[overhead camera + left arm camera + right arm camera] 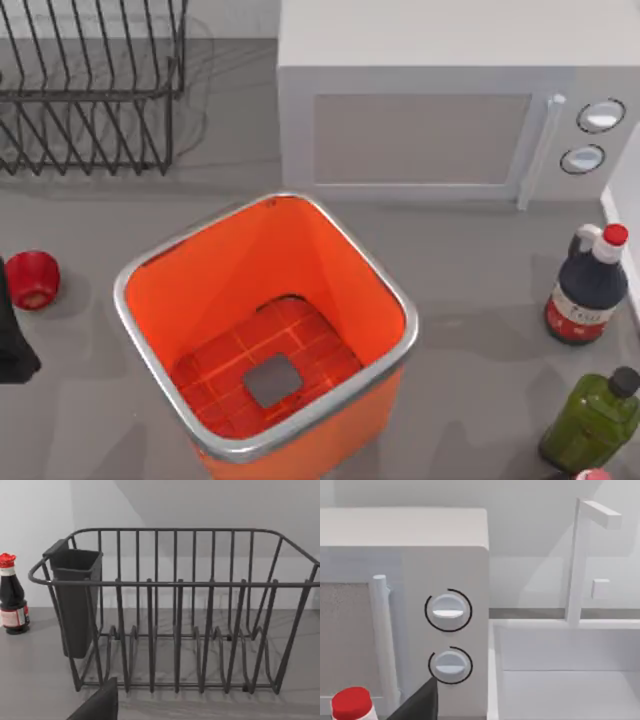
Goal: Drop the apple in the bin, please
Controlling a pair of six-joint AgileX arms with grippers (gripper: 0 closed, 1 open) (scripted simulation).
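- On the desk's left edge lies the apple (32, 279), well apart from the empty bin (300, 420).
- Left arm (14, 335) beside it; fingers' state: cannot tell.
- Judged step: reaching; next, descend and grasp the apple.

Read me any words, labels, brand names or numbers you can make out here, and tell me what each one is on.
No text can be read.
Dark sauce bottle: its red and white label carries marks too blurred to read.
Microwave: its two dials show no numbers or lettering.
Green bottle, bin, apple, wire rack: no lettering seen.
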